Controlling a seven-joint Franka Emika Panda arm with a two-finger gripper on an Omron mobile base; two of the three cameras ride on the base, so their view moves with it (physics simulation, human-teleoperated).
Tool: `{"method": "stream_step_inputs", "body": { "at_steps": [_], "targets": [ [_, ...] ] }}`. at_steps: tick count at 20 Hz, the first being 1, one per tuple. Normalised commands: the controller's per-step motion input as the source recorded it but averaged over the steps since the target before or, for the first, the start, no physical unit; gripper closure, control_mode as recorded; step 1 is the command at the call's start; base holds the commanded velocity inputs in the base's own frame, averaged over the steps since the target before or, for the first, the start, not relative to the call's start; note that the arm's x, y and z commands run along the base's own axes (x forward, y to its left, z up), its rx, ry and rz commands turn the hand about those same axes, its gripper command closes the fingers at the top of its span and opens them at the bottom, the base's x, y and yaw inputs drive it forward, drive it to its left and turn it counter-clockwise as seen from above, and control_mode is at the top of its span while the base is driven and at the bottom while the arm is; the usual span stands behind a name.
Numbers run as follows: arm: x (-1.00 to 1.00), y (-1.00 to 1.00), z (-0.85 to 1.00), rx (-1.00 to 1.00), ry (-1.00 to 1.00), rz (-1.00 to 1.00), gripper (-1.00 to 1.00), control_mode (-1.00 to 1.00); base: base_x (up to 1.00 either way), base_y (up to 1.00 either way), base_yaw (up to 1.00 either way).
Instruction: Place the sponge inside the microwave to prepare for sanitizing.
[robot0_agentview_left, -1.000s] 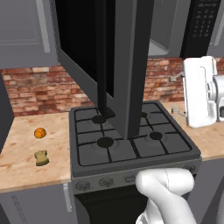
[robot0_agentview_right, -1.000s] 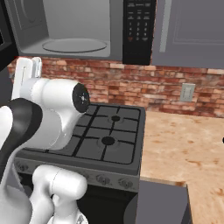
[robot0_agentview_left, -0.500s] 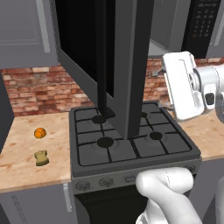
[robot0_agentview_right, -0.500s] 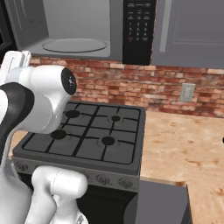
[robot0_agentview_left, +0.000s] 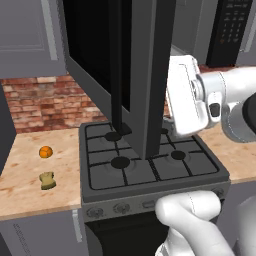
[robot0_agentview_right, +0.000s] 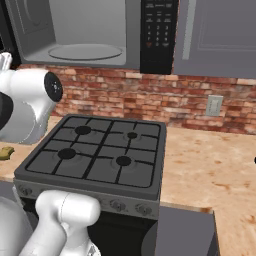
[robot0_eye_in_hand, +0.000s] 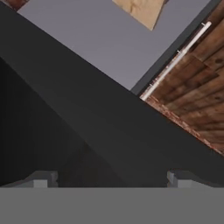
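Microwave (robot0_agentview_right: 90, 32) mounted above the stove (robot0_agentview_right: 95, 155); its door (robot0_agentview_left: 145, 75) is swung partly open and, from the left base view, hangs edge-on over the front burners. In the right base view the light grey cavity is exposed with the round turntable plate (robot0_agentview_right: 85, 51) inside, nothing resting on it; black keypad panel (robot0_agentview_right: 157, 30) sits to the right of the cavity. Sponge (robot0_agentview_left: 47, 180) lies on the wooden desk (robot0_agentview_left: 30, 170) left of the stove, olive-yellow, flat on the surface, near the front edge. A small orange ball (robot0_agentview_left: 45, 151) sits on the same desk just behind the sponge, apart from it. In the right base view a sliver of the sponge (robot0_agentview_right: 6, 152) shows at the left edge, partly cut off by the frame. The white hand of the arm is raised over the right side of the stove, close beside the open door, well apart from the sponge. End effector (robot0_eye_in_hand: 109, 179): in the hand view its two finger tips (robot0_eye_in_hand: 41, 179) stand wide apart at the bottom of the frame, with nothing between them; the dark door surface runs diagonally right ahead of them, with a grey cabinet front and its bar handle (robot0_eye_in_hand: 175, 59) beyond. Brick backsplash (robot0_agentview_right: 165, 102) runs behind the stove, with a wall outlet (robot0_agentview_right: 214, 105) to the right.
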Motion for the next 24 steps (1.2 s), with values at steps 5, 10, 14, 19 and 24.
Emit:
{"method": "stream_step_inputs", "body": {
  "at_steps": [5, 10, 14, 19, 24],
  "targets": [
    [0.0, 0.54, 0.0, 0.0, 0.06, 0.11, -1.0, -1.0, 0.0, 0.0, 0.0],
    [0.0, 0.45, 0.0, 0.0, 0.05, 0.09, -1.0, -1.0, 0.0, 0.0, 0.0],
    [0.0, 0.31, 0.0, 0.0, 0.0, 0.05, -1.0, -1.0, 0.0, 0.0, 0.0],
    [0.0, 0.2, 0.0, 0.0, 0.0, 0.0, -1.0, -1.0, 0.0, 0.0, 0.0],
    [0.0, 0.3, -0.07, 0.0, -0.05, 0.0, -1.0, -1.0, 0.0, 0.0, 0.0]
  ]
}}
